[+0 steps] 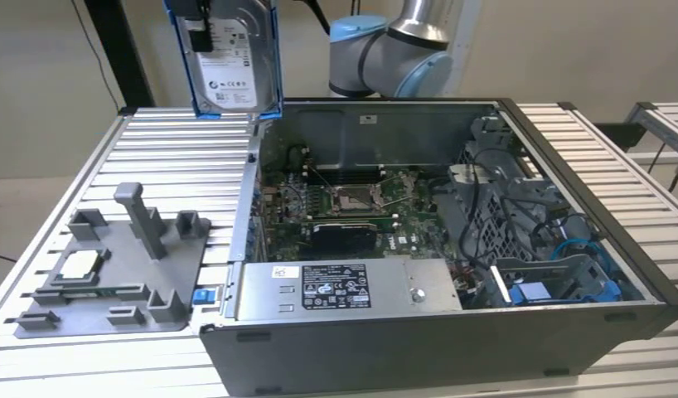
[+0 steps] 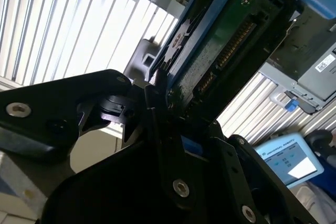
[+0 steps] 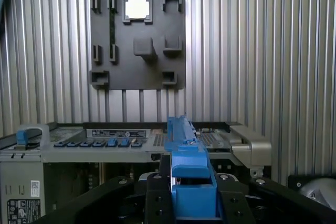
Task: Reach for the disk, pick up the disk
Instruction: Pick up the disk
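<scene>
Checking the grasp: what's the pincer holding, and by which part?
The disk, hanging upright in the air, clamped by the pincer at its upper short end, across the blue frame.

The arm [image 1: 397, 51] is built of rounded silver-grey joint housings closed by pale blue caps [image 1: 354, 30]. The gripper [image 2: 164, 95] is formed of matte black linkage bars, fastened with silver socket-head screws [image 2: 180, 188].
</scene>
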